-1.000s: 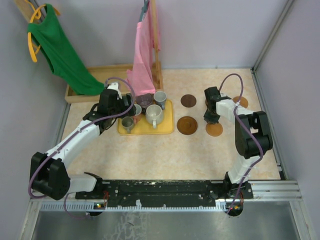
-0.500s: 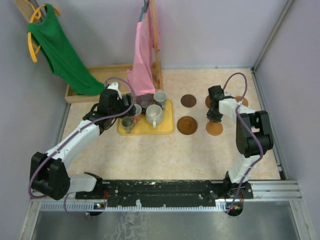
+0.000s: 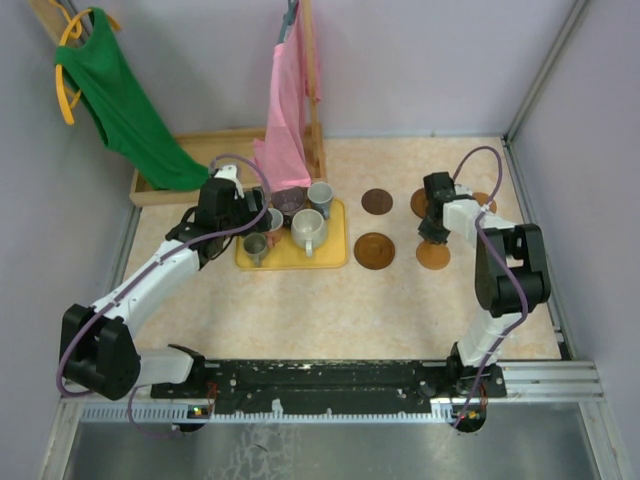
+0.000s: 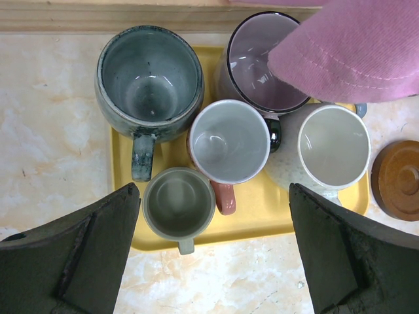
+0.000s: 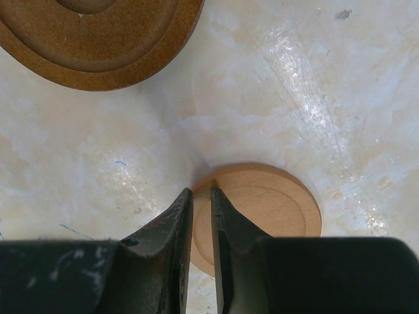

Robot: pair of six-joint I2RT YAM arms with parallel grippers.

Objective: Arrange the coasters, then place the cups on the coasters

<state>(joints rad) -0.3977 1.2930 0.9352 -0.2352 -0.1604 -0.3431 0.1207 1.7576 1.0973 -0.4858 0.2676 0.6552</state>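
My right gripper is shut on the rim of a light tan coaster that rests low on the table. From above, that coaster lies just in front of the right gripper. A brown coaster lies beyond it, and others sit near the tray. One more coaster peeks out beside the right arm. The left gripper hangs open above the yellow tray holding several cups: dark grey-green, mauve, pinkish, small grey-green and cream.
A pink cloth hangs from a wooden rack over the tray's far side. A green garment on a yellow hanger drapes into a wooden tray at the back left. Walls close in the table on three sides.
The right gripper has shifted a little to the right and farther back, dragging the tan coaster slightly with it. The left arm and the cups have not moved.
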